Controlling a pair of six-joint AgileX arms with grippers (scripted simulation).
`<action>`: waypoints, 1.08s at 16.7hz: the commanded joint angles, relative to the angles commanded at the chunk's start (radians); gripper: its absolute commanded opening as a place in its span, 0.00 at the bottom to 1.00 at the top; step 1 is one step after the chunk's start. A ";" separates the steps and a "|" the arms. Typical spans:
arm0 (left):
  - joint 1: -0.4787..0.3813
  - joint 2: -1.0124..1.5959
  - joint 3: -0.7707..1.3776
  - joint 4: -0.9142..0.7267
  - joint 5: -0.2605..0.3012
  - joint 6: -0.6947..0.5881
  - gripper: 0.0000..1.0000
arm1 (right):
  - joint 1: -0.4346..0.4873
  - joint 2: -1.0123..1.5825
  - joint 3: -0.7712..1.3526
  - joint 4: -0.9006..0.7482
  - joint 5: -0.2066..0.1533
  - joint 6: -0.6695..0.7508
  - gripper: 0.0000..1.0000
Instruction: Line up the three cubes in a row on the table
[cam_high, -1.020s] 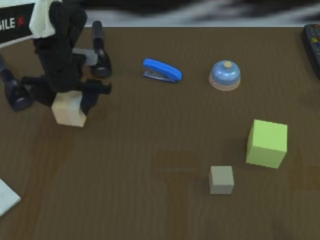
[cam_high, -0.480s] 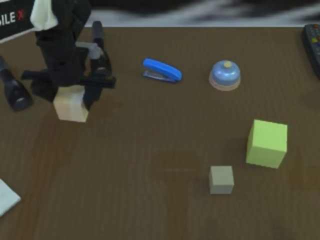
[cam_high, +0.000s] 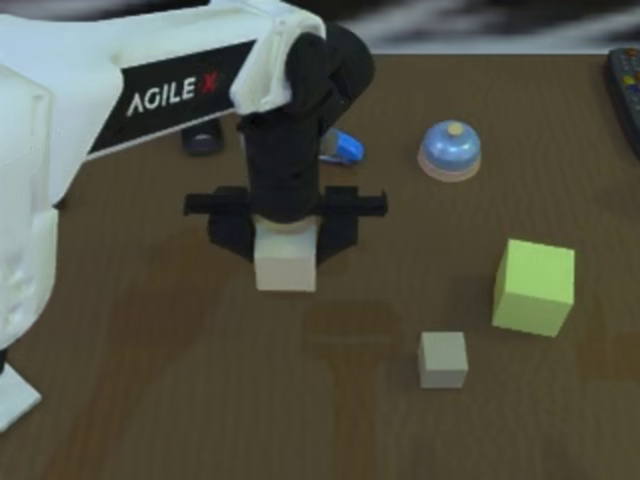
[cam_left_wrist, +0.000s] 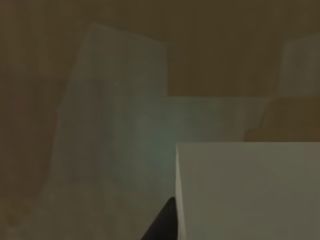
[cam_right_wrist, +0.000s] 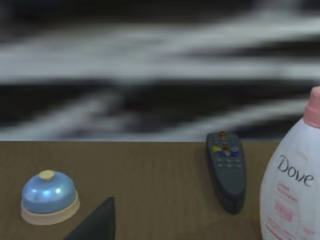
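Note:
My left gripper (cam_high: 286, 238) is shut on the cream cube (cam_high: 285, 268), holding it over the table (cam_high: 200, 400) left of centre. In the left wrist view the same cream cube (cam_left_wrist: 250, 192) fills the lower corner, with one dark finger (cam_left_wrist: 162, 225) pressed against its side. The lime-green cube (cam_high: 534, 287) rests on the table at the right. The small grey-olive cube (cam_high: 443, 359) lies just in front of it to the left. My right arm is outside the top view; only a dark part of my right gripper (cam_right_wrist: 97, 225) shows in its wrist view.
A blue stapler (cam_high: 345, 148), half hidden by the left arm, and a blue bell (cam_high: 449, 150) sit at the back. A remote (cam_high: 626, 85) lies at the back right edge next to a Dove bottle (cam_right_wrist: 292, 185). A white object (cam_high: 15, 398) lies at the front left.
My left arm has carried the cream cube from the far left to the right and slightly forward, toward the table's middle. The green and grey-olive cubes have not moved.

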 joint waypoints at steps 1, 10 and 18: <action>-0.050 -0.006 -0.003 -0.004 -0.001 -0.068 0.00 | 0.000 0.000 0.000 0.000 0.000 0.000 1.00; -0.235 -0.035 -0.018 -0.016 -0.007 -0.287 0.00 | 0.000 0.000 0.000 0.000 0.000 0.000 1.00; -0.234 0.016 -0.122 0.146 -0.005 -0.284 0.00 | 0.000 0.000 0.000 0.000 0.000 0.000 1.00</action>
